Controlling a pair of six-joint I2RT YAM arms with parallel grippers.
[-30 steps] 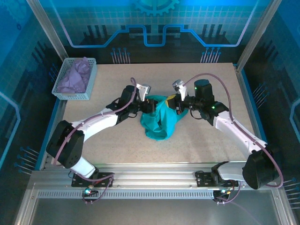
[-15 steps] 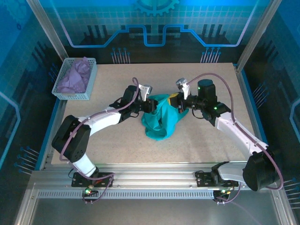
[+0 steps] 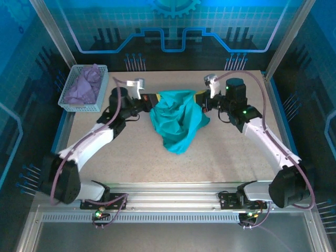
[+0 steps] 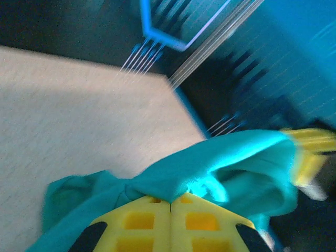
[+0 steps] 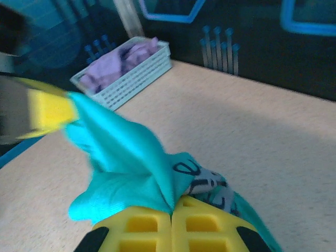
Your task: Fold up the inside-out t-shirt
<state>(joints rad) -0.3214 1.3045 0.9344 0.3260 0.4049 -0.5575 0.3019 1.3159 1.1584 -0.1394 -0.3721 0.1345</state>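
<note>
My left jaws are pinched fully together on a bunched edge of the inside-out t-shirt [image 4: 210, 173]. My right jaws are clamped just as tight on the opposite edge, beside its printed tag [image 5: 207, 189]. The shirt hangs between the 2 grips along the 9-to-3 line, and its loose body trails toward 6 onto the tabletop [image 3: 231, 152]. Neither arm is nearer. I judge the next move is opening the right jaws to release it. Farther off at 10, the basket [image 3: 79, 107] holds lavender cloth [image 3: 81, 86].
</note>
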